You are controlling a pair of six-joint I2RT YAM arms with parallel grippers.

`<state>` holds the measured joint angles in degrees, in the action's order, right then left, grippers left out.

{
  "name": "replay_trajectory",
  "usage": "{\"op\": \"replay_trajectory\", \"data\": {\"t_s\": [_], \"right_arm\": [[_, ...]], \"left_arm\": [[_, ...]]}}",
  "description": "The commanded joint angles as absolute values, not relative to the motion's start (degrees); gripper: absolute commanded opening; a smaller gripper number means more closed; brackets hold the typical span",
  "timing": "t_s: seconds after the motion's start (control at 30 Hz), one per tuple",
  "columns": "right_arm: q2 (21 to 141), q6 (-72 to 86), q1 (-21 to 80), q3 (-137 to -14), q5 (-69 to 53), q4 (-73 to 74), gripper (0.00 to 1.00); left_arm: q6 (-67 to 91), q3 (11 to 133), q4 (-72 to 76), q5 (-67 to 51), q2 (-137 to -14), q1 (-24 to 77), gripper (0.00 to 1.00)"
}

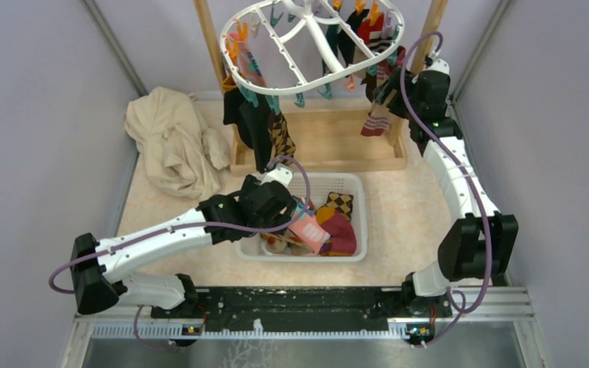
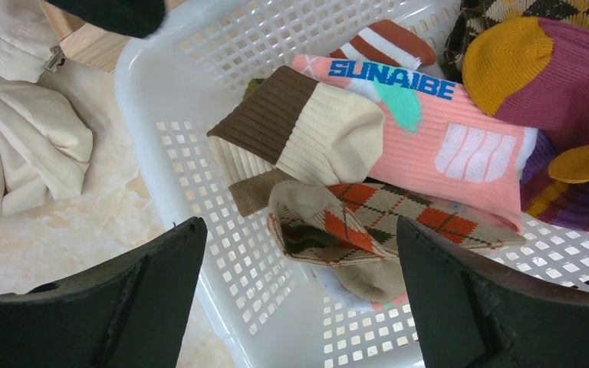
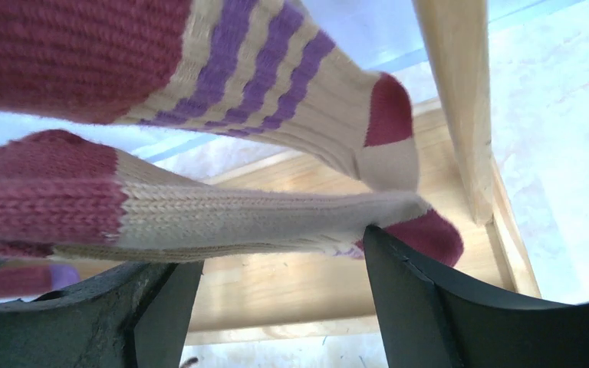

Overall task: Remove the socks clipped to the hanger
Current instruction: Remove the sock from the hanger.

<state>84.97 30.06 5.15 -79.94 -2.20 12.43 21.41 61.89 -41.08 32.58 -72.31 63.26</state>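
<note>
A white plastic mesh basket (image 1: 328, 181) sits near the middle of the tabletop (image 1: 410, 222), a beige marbled surface. Just beyond it, toward the far edge, stands a pale wooden frame (image 1: 330, 146). It has a shallow rectangular base tray with raised rails, and an upright rises from each end. The basket's far rim lies just beside the tray's near rail. A crumpled cream cloth (image 1: 170, 142) is heaped toward the far left corner, up against the left end of the tray and near the basket's far left corner. Lavender-grey wall panels (image 1: 38, 115) close in the left, right and far sides. A black rail (image 1: 291, 303) runs along the near edge.
</note>
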Motion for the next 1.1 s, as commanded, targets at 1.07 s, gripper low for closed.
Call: {"op": "replay_trajectory", "data": {"t_s": [1.07], "right_arm": [[91.63,30.43,-1.57,-91.59,-8.35,10.1,0.77]], "left_arm": [[23.26,62.1,-42.05,33.06,-70.23,63.45,0.99]]}}
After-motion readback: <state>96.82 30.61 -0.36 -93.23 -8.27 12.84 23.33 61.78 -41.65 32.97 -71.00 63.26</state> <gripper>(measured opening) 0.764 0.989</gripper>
